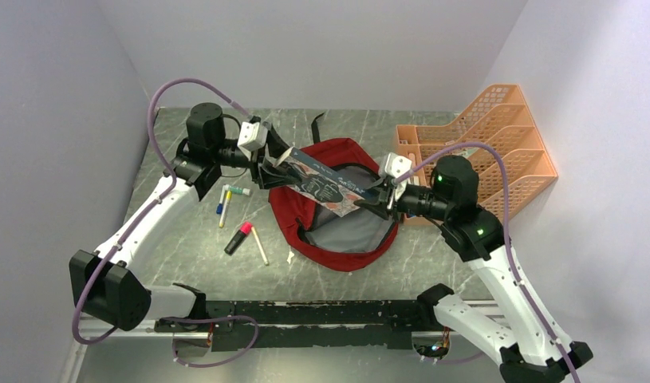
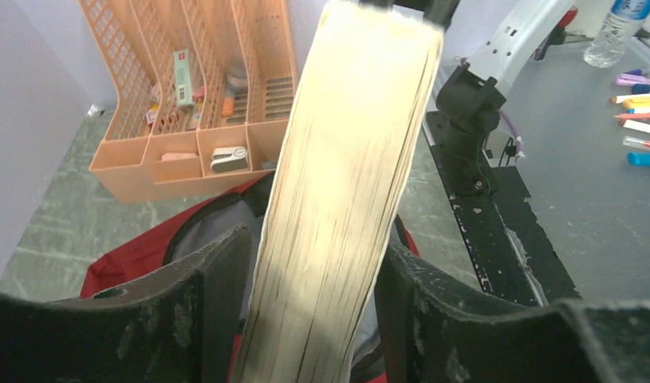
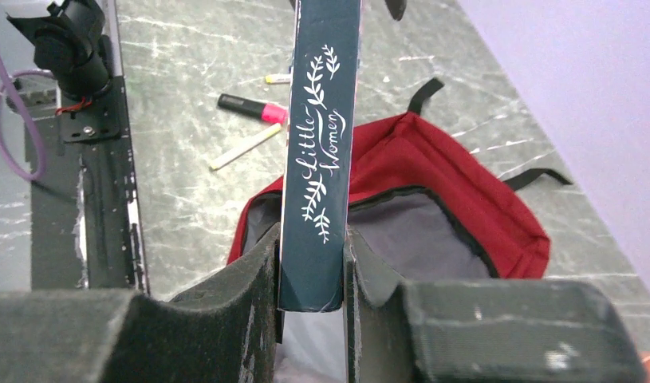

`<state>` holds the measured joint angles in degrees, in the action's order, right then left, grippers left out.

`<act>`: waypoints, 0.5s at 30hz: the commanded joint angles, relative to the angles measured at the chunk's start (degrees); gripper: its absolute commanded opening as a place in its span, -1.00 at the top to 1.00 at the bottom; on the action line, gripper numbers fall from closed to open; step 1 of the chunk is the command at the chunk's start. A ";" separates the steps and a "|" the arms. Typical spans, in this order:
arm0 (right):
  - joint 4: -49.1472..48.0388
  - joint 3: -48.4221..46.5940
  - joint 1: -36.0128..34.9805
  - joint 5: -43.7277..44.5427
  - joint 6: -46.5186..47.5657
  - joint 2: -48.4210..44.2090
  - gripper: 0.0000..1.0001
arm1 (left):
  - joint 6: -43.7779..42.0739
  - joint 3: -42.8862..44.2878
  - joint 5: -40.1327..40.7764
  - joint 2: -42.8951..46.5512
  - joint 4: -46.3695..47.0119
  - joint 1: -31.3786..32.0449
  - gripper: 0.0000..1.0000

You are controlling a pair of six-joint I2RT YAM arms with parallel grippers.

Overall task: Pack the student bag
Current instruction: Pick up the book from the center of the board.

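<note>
Book (image 1: pixel 325 185) "Little Women": spine end pinched tight in right end effector (image 3: pixel 309 239). Opposite end sits between jaws of left end effector (image 2: pixel 313 243), close on both faces; true grip, cannot tell. Directly below both: student bag (image 1: pixel 337 150), unzipped, on counter (image 1: pixel 433 267).

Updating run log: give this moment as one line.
Little Women book over open student bag | right fingers: clamping spine | left fingers: flanking pages, grip unclear

Dark red student bag (image 1: pixel 341 152), unzipped, flat on the table (image 1: pixel 186 263), grey lining exposed, black straps rearward.
</note>
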<state>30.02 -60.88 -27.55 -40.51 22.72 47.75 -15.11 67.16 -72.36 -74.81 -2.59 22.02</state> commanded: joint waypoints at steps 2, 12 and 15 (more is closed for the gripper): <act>-7.65 -0.52 0.13 -1.98 3.22 -2.19 1.00 | 3.50 -0.23 -5.91 -0.33 6.11 0.63 -0.20; -2.50 -4.61 0.13 -1.28 4.60 2.24 0.92 | -0.16 -0.81 -10.93 0.87 7.10 1.18 0.90; -5.24 -3.15 0.13 0.18 1.82 1.03 0.47 | 8.94 -2.33 -10.48 0.45 17.02 1.27 0.90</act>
<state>30.68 -63.75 -27.09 -40.95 27.14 50.22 -12.01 66.22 -78.48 -74.81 2.26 22.02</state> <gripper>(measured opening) 0.282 0.297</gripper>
